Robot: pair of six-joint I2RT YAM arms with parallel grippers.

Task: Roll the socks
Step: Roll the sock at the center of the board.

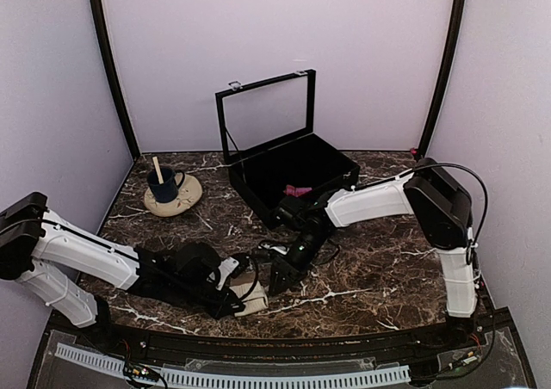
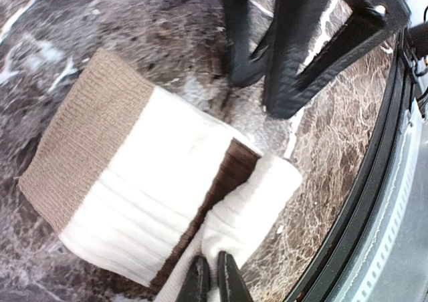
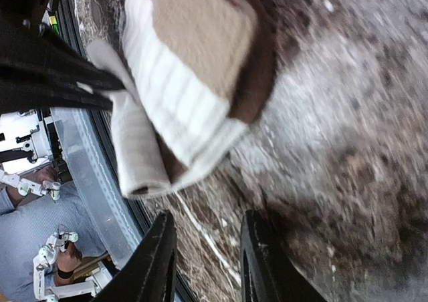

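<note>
Two socks: a cream sock near, a pink sock in the case. The left claw pinches the cream sock's edge; the right claw gapes partway, empty.

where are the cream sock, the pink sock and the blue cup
cream sock (image 2: 134,195): left wrist view, on its white ribbed middle
pink sock (image 1: 299,189): top external view, on the small magenta patch that shows
blue cup (image 1: 162,185): top external view, on its outer wall
</note>
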